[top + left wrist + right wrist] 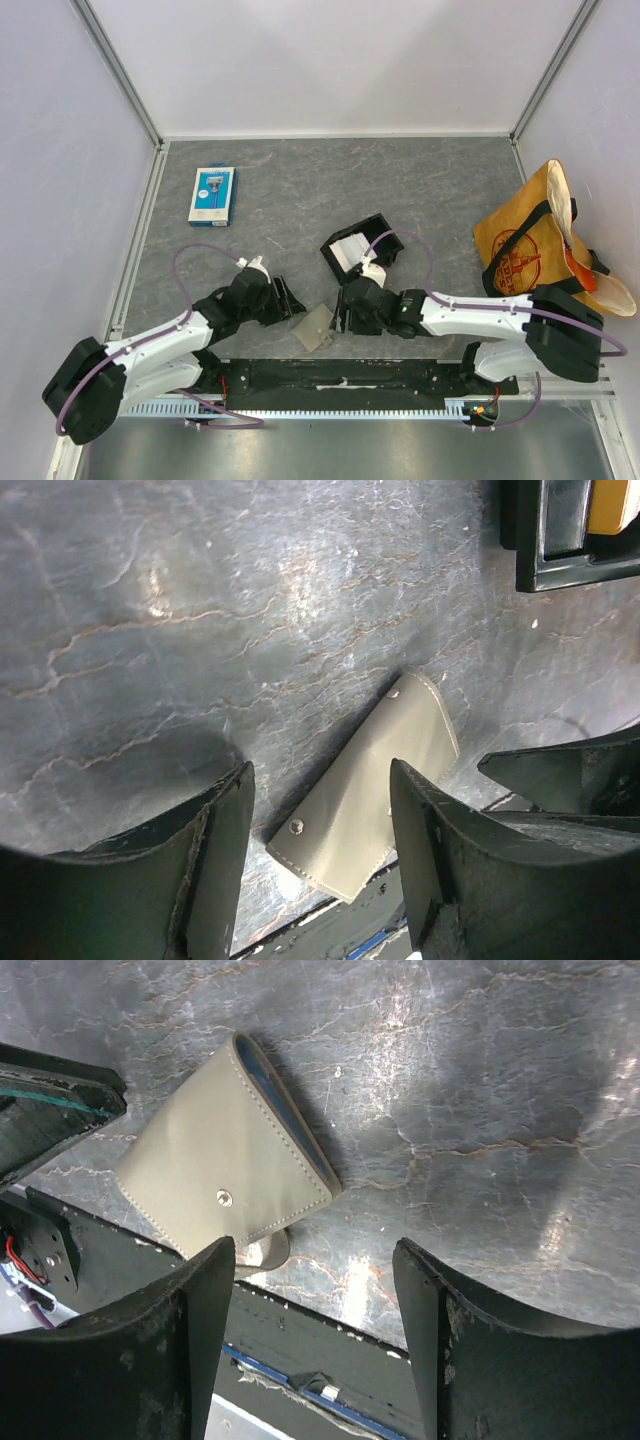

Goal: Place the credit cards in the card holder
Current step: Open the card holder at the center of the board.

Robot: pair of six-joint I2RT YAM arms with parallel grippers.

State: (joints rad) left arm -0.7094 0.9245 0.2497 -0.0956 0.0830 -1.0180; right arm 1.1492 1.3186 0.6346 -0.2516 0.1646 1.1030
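The card holder (315,326), a grey-tan folded wallet with snap studs, lies flat near the table's front edge between my two grippers. My left gripper (291,301) is open just left of it. In the left wrist view the card holder (372,785) lies below the open left gripper (320,770), untouched by either finger. My right gripper (343,312) is open just right of it; in its own view the right gripper (312,1250) holds nothing and the card holder (215,1155) lies to the upper left, with a blue edge showing between its flaps. White credit cards (350,251) lie in a black tray.
The black tray (380,228) stands just behind the right gripper. A blue-and-white retail pack (212,194) lies at the back left. A yellow tote bag (530,245) sits at the right. The black front rail (340,378) runs right below the card holder.
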